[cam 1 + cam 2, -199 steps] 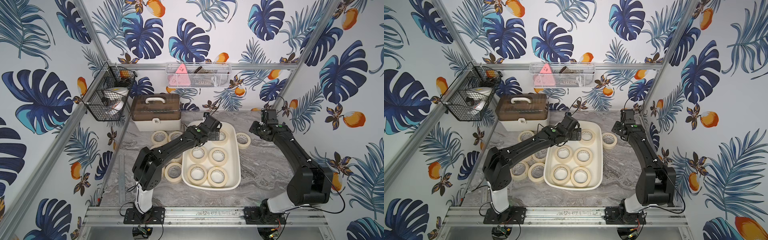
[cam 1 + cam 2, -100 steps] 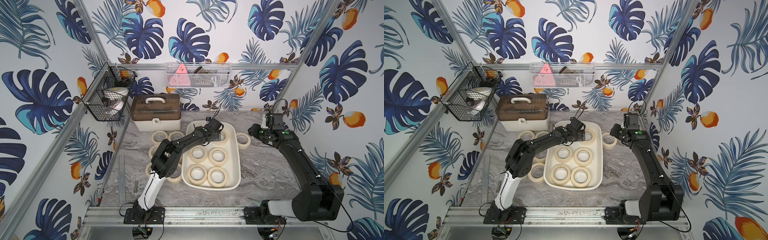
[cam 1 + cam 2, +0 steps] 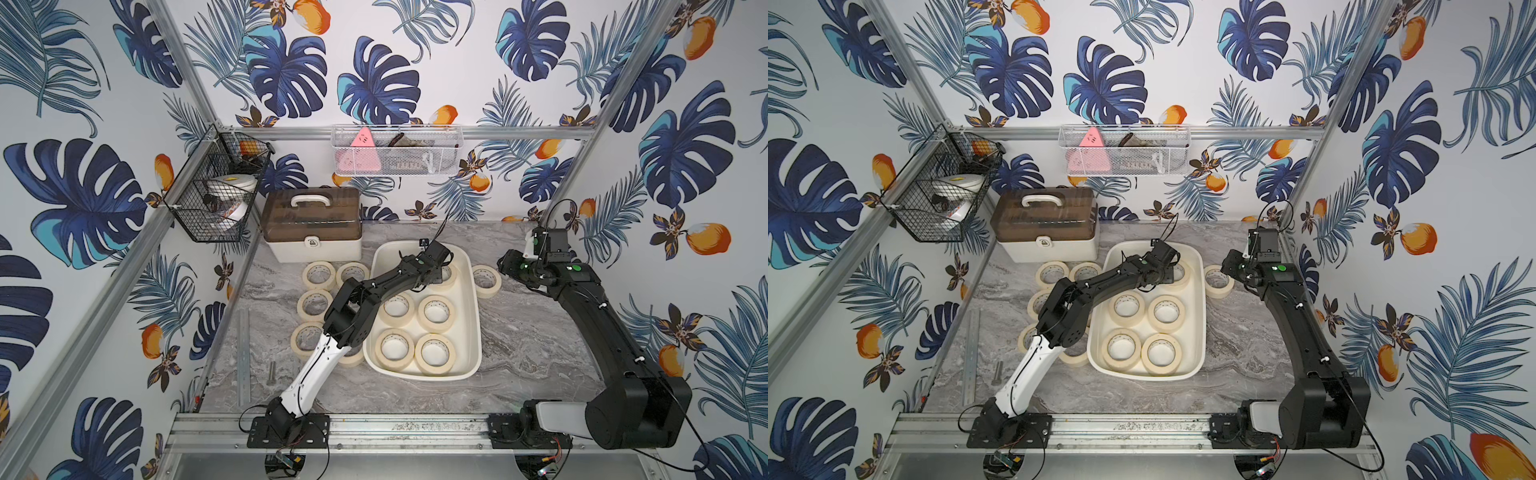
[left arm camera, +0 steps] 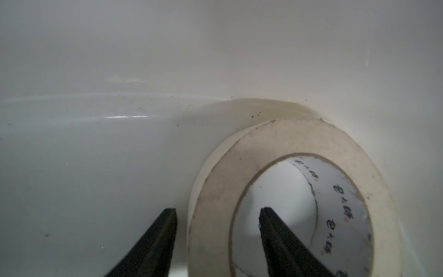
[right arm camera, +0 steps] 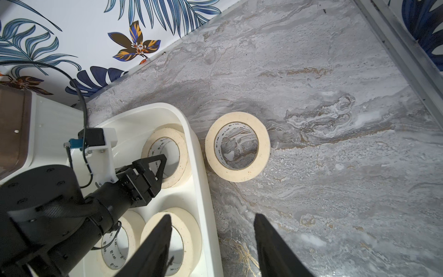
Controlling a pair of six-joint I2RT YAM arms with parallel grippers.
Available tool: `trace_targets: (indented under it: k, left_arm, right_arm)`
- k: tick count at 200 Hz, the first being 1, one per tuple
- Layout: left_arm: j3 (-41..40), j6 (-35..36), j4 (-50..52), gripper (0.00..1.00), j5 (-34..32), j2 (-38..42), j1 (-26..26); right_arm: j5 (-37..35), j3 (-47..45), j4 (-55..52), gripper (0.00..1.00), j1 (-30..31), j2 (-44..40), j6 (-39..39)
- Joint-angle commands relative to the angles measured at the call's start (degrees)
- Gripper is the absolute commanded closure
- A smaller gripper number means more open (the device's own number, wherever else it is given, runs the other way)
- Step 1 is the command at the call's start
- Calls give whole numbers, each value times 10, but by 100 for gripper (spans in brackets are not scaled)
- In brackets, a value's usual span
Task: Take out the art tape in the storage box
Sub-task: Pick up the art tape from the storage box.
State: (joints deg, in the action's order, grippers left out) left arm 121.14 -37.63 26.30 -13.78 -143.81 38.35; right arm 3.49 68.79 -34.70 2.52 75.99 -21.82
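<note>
The storage box is a cream-white tub in mid-table, shown in both top views, with several rolls of art tape lying flat inside. My left gripper reaches into the box's far end. Its jaws straddle the wall of the far roll, one finger outside it and one inside the core, with a small gap on each side. My right gripper hangs open and empty above the box's right rim. One roll lies on the table just right of the box.
Several more rolls lie on the table left of the box, partly under my left arm. A white case with a brown lid stands behind them. A black wire basket and a white one hang on the walls. A metal strip lies front left.
My left gripper has sunk into the box's far end and its jaws have narrowed round the far roll's wall. My right arm's elbow has swung out to the right.
</note>
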Motion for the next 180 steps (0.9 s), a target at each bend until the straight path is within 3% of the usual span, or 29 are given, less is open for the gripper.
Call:
trace_targets:
  k: [1,28,77,126,180]
  left_arm:
    - [2,2,3,54,-5,-1,-2]
    - [-15,6,-6,71,-8,13,-2]
    - [-54,30,-13,91,-17,68,-2]
    - [-87,76,18,99,-40,147,12]
    - [-65,125,66,100,-97,202,59]
  right_arm:
    - [-3,-2,-6,43,0,-4,8]
    - [3,-4,-3,43,0,-6,6]
    - [22,-9,4,43,0,-10,0]
    - [50,-24,22,43,0,-23,-5]
    - [81,-30,35,43,0,-39,-10]
